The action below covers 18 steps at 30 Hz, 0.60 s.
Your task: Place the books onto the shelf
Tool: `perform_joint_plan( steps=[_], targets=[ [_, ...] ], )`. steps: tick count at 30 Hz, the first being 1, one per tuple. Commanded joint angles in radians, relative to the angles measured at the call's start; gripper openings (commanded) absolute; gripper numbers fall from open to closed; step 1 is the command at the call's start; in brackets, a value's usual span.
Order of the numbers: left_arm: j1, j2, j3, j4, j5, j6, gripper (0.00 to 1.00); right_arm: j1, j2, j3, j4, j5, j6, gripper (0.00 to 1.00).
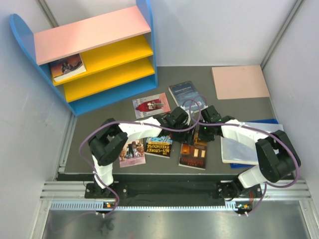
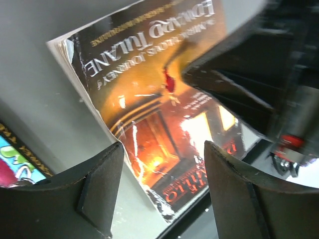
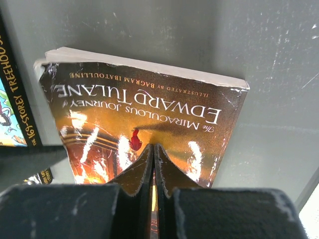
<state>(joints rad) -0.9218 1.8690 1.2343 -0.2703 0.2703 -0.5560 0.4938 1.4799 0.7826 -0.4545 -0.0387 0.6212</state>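
Note:
The dark orange-brown book (image 1: 193, 155) lies flat near the table's front, and both grippers are at its far end. My right gripper (image 3: 153, 147) is shut, its tips resting on the glossy cover (image 3: 149, 99). My left gripper (image 2: 162, 147) is open, and the book's long edge and corner (image 2: 144, 164) lie between its fingers without touching them. The shelf (image 1: 94, 50) stands at the back left with one book (image 1: 67, 67) on its upper yellow board. Red-white (image 1: 151, 105), navy blue (image 1: 187, 94), pink-purple (image 1: 132, 153) and cartoon (image 1: 158, 147) books lie on the table.
A flat pink board (image 1: 239, 82) lies at the back right. A large pale blue-white pad (image 1: 244, 147) sits under the right arm. The cartoon book's spine (image 3: 12, 99) is just left of the orange-brown book. White walls enclose the table.

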Motion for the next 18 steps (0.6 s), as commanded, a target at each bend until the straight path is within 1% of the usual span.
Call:
perform_joint_plan(
  steps=[1, 6, 8, 13, 16, 18],
  targets=[
    [-0.022, 0.047, 0.008, 0.033, 0.072, -0.027, 0.68, -0.001, 0.079, -0.074, 0.036, 0.059, -0.017, 0.00],
    [-0.022, 0.030, -0.030, 0.052, 0.064, -0.027, 0.62, -0.003, 0.074, -0.075, 0.040, 0.056, -0.018, 0.00],
    [-0.022, 0.004, -0.056, 0.101, 0.076, -0.036, 0.61, -0.003, 0.074, -0.075, 0.042, 0.053, -0.020, 0.00],
    [-0.022, -0.030, -0.090, 0.224, 0.154, -0.058, 0.59, -0.001, 0.082, -0.078, 0.053, 0.043, -0.025, 0.00],
    [-0.022, -0.040, -0.102, 0.262, 0.202, -0.067, 0.54, -0.001, 0.082, -0.078, 0.054, 0.043, -0.028, 0.00],
    [-0.022, -0.047, -0.116, 0.315, 0.217, -0.070, 0.54, -0.003, 0.080, -0.078, 0.056, 0.043, -0.028, 0.00]
  ],
)
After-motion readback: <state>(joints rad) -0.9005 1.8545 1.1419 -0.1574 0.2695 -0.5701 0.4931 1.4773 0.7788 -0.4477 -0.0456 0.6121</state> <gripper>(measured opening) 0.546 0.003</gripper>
